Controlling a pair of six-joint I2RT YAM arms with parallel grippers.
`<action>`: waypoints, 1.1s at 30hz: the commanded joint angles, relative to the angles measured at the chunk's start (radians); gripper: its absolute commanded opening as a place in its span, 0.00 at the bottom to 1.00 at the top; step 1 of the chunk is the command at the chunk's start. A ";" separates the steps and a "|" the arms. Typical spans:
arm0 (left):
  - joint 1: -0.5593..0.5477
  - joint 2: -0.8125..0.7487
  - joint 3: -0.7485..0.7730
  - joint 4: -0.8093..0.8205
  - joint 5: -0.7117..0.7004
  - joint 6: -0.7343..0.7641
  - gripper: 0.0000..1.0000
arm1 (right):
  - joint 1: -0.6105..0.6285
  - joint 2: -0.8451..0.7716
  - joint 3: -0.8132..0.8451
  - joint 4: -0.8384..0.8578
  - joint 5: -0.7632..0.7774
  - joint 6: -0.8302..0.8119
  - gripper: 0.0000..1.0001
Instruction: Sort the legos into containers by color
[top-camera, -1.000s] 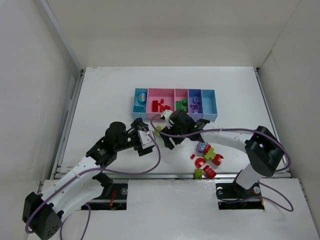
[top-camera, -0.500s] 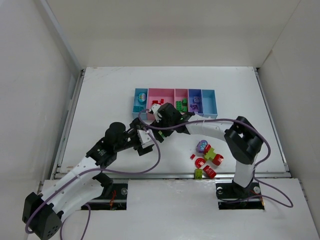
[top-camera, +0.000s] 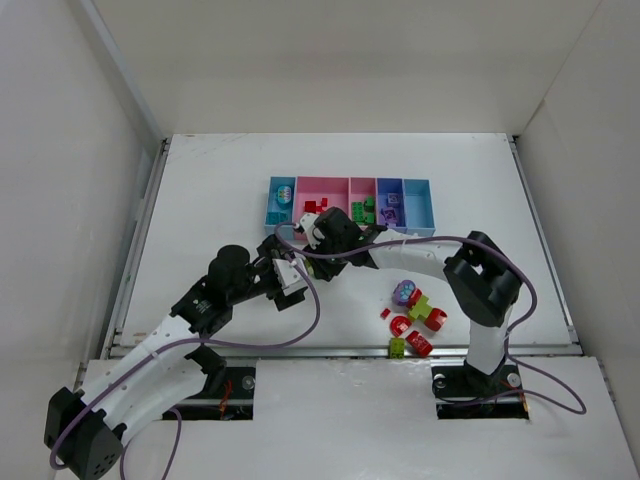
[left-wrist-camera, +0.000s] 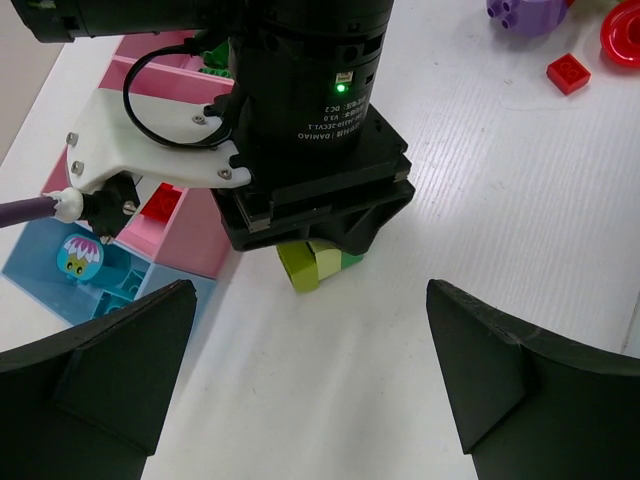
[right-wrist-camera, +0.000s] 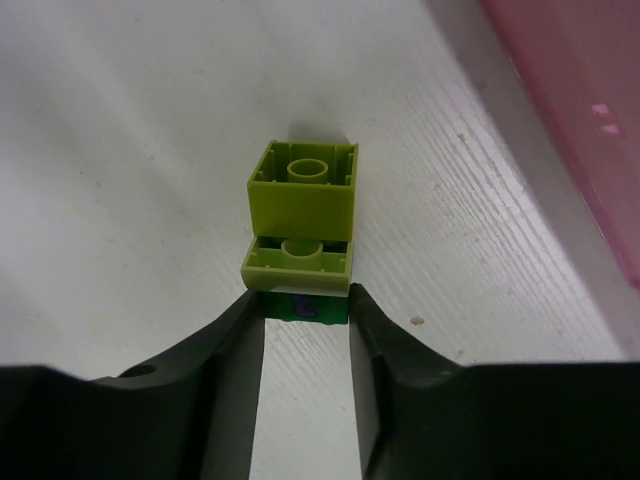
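Observation:
A small stack of legos lies on its side on the white table: two yellow-green bricks (right-wrist-camera: 302, 190) joined to a green brick (right-wrist-camera: 300, 308). My right gripper (right-wrist-camera: 305, 300) is shut on the green brick, one finger pressed to each side. In the left wrist view the same stack (left-wrist-camera: 318, 262) peeks out under the right gripper's black body (left-wrist-camera: 310, 150). My left gripper (left-wrist-camera: 312, 335) stands open just short of it, holding nothing. The containers (top-camera: 350, 181) form a row just behind, with red, green and purple bricks inside.
The pink bin's wall (right-wrist-camera: 580, 100) runs close behind the held stack. Several loose legos, red, purple and yellow-green (top-camera: 412, 318), lie near the table's front edge on the right. Both arms crowd the middle, their grippers (top-camera: 300, 265) almost touching.
My right arm swung left from the middle to the stack by the pink bin, opened wide, then closed its fingers on the green brick. The left arm stayed put.

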 joint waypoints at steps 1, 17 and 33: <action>-0.008 -0.019 -0.005 0.032 -0.004 -0.015 0.99 | 0.000 0.005 0.005 0.011 -0.044 -0.007 0.35; -0.008 0.027 0.034 0.002 0.048 0.078 0.88 | -0.082 -0.324 -0.150 0.023 -0.172 -0.141 0.00; -0.008 0.387 0.346 -0.158 0.261 0.333 0.96 | -0.031 -0.486 -0.209 -0.103 -0.229 -0.349 0.00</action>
